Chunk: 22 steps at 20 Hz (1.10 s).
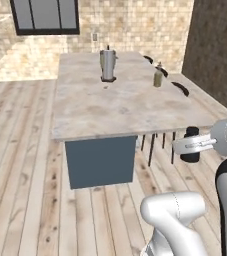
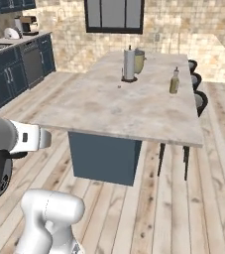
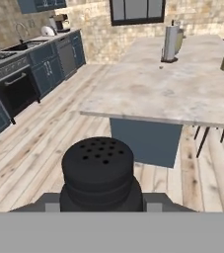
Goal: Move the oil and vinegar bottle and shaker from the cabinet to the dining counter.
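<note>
In the left base view, the paper towel roll [image 1: 108,65] is seen at the upper middle of the frame, on the far part of the table [image 1: 85,115], and to its right the oil and vinegar bottle [image 1: 158,77] is already set near the table's right edge; this half of the task is judged as done. Further right, at the right middle of the frame, the shaker [image 1: 190,145] is held off the table, beside its near right corner, with the fingers [image 1: 185,145] clamped on it. It must still be brought over the table and put down. In the hand view the shaker's perforated top is seen at the lower middle, and the fingertips are partly visible on either side of its base.
</note>
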{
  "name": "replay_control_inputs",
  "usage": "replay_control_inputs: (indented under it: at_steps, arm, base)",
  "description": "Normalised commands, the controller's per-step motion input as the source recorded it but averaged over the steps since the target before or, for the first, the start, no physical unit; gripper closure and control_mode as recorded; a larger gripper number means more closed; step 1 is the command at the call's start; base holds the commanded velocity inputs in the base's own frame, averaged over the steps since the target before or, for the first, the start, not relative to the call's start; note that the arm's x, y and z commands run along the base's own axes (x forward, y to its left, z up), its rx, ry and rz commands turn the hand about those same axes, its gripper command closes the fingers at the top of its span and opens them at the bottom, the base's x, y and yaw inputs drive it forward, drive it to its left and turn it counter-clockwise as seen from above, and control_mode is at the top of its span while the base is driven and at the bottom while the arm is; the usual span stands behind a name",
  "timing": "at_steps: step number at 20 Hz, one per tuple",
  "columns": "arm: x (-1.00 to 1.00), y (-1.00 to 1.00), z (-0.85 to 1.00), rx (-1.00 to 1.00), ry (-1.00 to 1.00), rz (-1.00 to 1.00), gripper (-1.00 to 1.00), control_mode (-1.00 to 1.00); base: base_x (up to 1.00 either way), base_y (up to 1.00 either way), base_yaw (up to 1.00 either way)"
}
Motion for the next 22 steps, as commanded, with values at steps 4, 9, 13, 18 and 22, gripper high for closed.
replay_control_inputs:
  at_steps: [4,9,13,18,22]
  arm:
    - [0.0,0.0,0.0,0.0,0.0,0.0,1.0,1.0]
    - [0.0,0.0,0.0,0.0,0.0,0.0,1.0,1.0]
    - [0.0,0.0,0.0,0.0,0.0,0.0,1.0,1.0]
    - [0.0,0.0,0.0,0.0,0.0,0.0,1.0,1.0]
    - [0.0,0.0,0.0,0.0,0.0,0.0,1.0,1.0]
  base:
    - [0.46,-0.6,0.09]
    - [0.46,-0.6,0.09]
    - [0.43,-0.64,0.07]
    - [0.3,-0.72,0.04]
    - [0.21,-0.79,0.0]
